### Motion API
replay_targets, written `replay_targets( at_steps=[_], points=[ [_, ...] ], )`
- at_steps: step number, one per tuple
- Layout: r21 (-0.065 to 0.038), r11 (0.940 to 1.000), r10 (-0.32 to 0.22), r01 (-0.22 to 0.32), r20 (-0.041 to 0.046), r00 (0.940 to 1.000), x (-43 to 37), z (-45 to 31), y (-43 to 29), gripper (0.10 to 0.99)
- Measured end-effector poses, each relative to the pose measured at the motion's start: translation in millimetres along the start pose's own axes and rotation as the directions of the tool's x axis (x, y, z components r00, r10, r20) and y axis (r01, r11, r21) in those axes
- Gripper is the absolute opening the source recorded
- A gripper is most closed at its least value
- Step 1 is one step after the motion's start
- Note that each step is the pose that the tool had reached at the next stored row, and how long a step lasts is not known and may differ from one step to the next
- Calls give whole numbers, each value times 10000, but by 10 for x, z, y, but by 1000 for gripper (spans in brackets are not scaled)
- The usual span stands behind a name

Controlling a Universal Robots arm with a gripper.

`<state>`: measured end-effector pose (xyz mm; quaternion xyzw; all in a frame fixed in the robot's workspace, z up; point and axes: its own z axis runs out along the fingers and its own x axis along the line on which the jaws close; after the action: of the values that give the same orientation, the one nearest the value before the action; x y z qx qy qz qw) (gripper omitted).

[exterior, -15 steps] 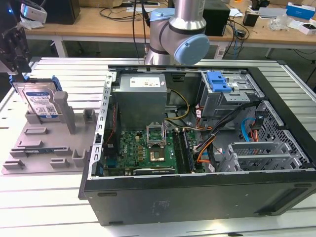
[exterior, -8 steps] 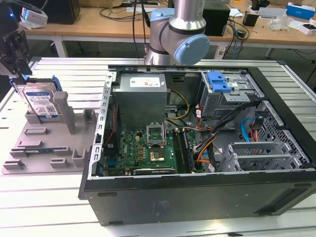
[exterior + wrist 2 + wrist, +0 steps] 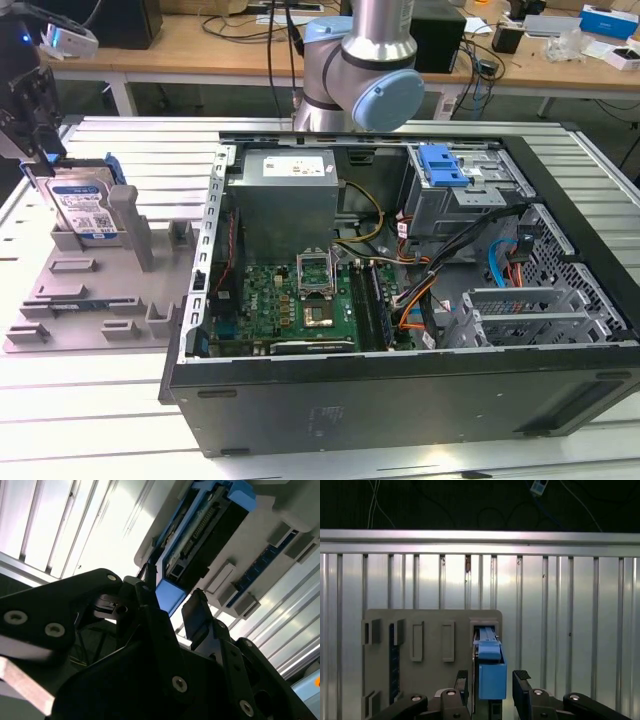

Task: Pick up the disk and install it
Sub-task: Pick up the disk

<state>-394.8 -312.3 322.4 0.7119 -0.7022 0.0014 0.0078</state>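
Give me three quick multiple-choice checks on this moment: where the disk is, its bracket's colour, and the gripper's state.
1. Where is the disk? A. Inside the computer case. B. Flat on the table. C. Upright in the grey fixture plate.
2. What colour is the disk's bracket? A. Blue. B. Red. C. Yellow.
3. How is the gripper? A. Shut on the disk. B. Open, fingers either side of the disk. C. Open above the motherboard.
Answers: 1 C, it stands in the plate's slot in the exterior view; 2 A, blue plastic in both wrist views; 3 B, a gap shows between finger and bracket.
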Motion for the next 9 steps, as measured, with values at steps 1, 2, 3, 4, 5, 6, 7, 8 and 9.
replay_targets(
  at_steps=[1, 2, 3, 4, 5, 6, 7, 8, 9],
  points=[
    [1, 10000, 0, 0, -7, 10000, 0, 12, 2, 482],
    [0, 10000, 0, 0, -11, 10000, 0, 20, 3, 482],
    [0, 10000, 0, 0, -14, 10000, 0, 27, 4, 482],
    [0, 10000, 0, 0, -17, 10000, 0, 35, 4, 482],
    [-1, 10000, 0, 0, -19, 10000, -1, 40, 4, 482],
    [-3, 10000, 0, 0, -20, 10000, -1, 49, 5, 482],
    [-3, 10000, 0, 0, -20, 10000, -1, 51, 5, 482],
    [0, 10000, 0, 0, -18, 10000, -2, 53, 5, 482],
    [0, 10000, 0, 0, -19, 10000, -2, 54, 4, 482]
  ],
)
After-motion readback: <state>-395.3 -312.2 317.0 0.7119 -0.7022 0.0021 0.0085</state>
